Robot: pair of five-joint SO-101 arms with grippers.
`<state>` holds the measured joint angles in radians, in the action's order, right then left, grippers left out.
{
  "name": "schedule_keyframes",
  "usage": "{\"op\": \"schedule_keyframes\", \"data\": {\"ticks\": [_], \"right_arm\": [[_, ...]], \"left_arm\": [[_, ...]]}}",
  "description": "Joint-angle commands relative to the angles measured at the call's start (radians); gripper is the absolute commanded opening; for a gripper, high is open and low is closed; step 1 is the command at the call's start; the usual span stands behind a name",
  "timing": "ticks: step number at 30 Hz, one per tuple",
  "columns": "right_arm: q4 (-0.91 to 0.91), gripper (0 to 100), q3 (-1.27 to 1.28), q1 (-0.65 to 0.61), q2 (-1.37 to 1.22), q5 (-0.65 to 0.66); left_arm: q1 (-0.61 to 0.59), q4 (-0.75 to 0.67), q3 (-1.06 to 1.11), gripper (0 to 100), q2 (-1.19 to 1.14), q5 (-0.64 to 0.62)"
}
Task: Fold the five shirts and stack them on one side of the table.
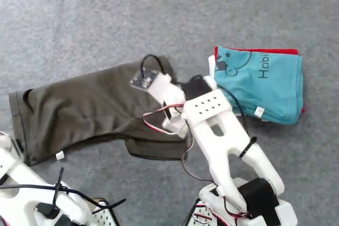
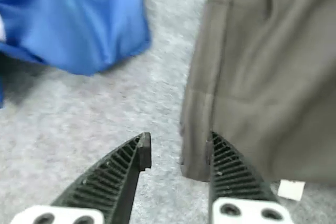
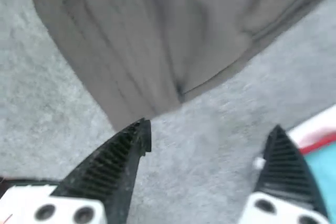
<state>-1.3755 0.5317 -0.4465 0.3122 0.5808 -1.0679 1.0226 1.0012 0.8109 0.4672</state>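
Observation:
An olive shirt (image 1: 90, 112) lies spread across the left and middle of the table. A folded teal shirt (image 1: 262, 83) tops a stack with red and white layers at the right. My right arm (image 1: 212, 115) reaches over the olive shirt's right end. The right gripper (image 3: 210, 140) is open just above the cloth-covered table, off the edge of the olive shirt (image 3: 157, 40). My left gripper (image 2: 178, 153) is open, and a hemmed corner of the olive shirt (image 2: 262, 77) lies between its fingers. A crumpled blue shirt (image 2: 79, 19) lies beyond it.
Grey cloth (image 1: 159, 19) covers the table, with open room along the far side. The left arm (image 1: 21, 183) and its cables sit at the near left corner. A white tag (image 2: 291, 188) shows at the olive shirt's corner. The stack's edge (image 3: 323, 135) is close to the right gripper.

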Motion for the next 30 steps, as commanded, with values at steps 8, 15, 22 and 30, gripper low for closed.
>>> {"op": "schedule_keyframes", "data": {"ticks": [8,15,22,30], "right_arm": [[-0.002,4.2,-0.461,-0.157,-0.398,-0.120],[-0.011,1.4,-0.662,-0.230,-0.727,-0.120],[-0.106,1.4,-0.674,-0.284,-0.750,-0.114],[-0.121,1.4,-0.438,-0.311,-0.615,-0.064]], "left_arm": [[-0.008,0.034,-0.084,3,0.000,-0.206],[-0.010,-0.138,0.117,3,0.009,-0.207],[-0.022,-0.393,0.378,3,0.012,-0.199],[-0.039,-0.407,0.407,3,0.087,-0.199]]}}
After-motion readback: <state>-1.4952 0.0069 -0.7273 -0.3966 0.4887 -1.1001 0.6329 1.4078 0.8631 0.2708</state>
